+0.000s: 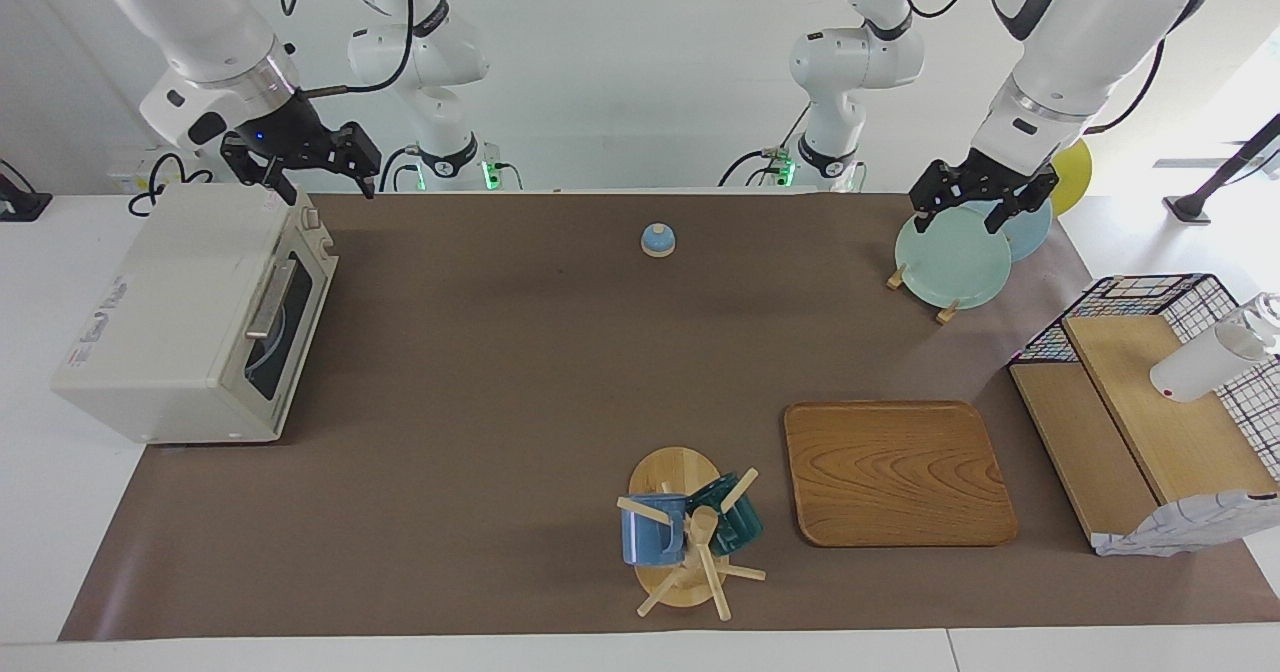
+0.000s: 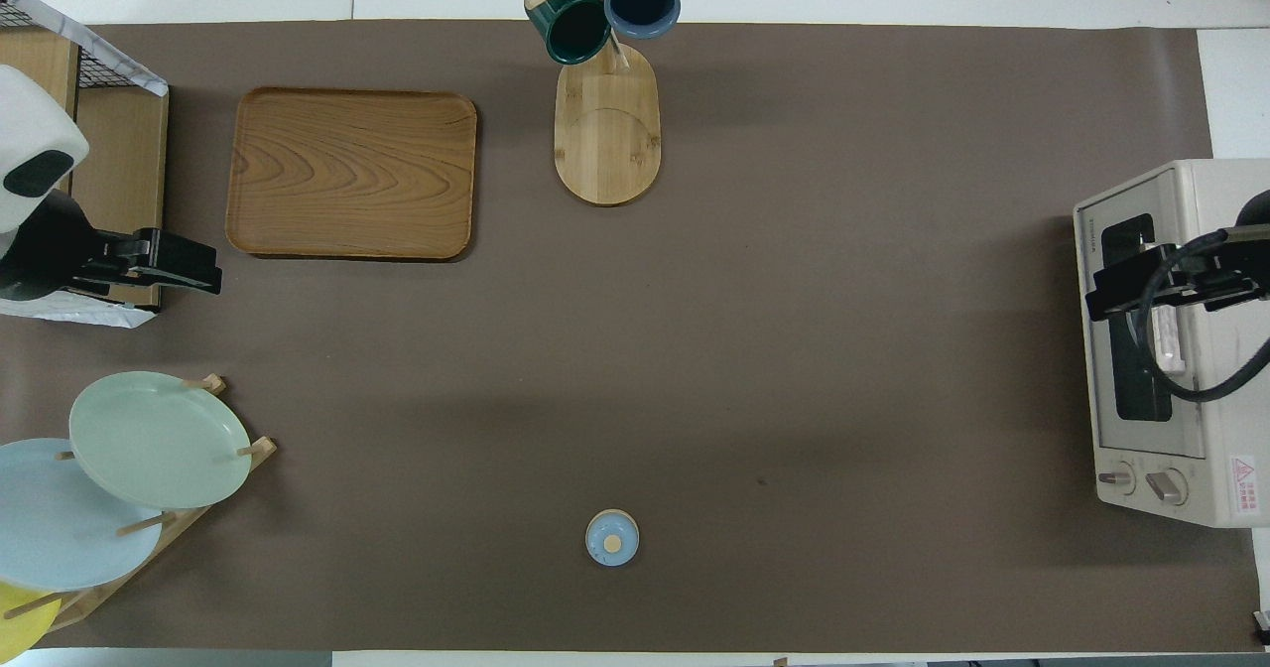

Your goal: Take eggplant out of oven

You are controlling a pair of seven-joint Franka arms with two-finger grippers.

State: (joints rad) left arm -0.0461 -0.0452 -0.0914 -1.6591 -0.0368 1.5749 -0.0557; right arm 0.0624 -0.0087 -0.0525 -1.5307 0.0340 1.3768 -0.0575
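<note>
We see the oven [image 1: 190, 317] at the frame's left, door shut, so the eggplant is hidden. Our right gripper [image 1: 318, 190], open and empty, hangs over its top to reach the handle; the left gripper [image 1: 975, 214] waits open. Both views show the knobs [image 2: 1141, 481].

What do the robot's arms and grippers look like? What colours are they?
Both arms are fat, smooth and white, with dark joints and a shiny silver ring at each wrist. Black cables loop along them. The right gripper and the left gripper are black, each with two thin fingers. A tiny blue light glows on the right gripper's wrist.
</note>
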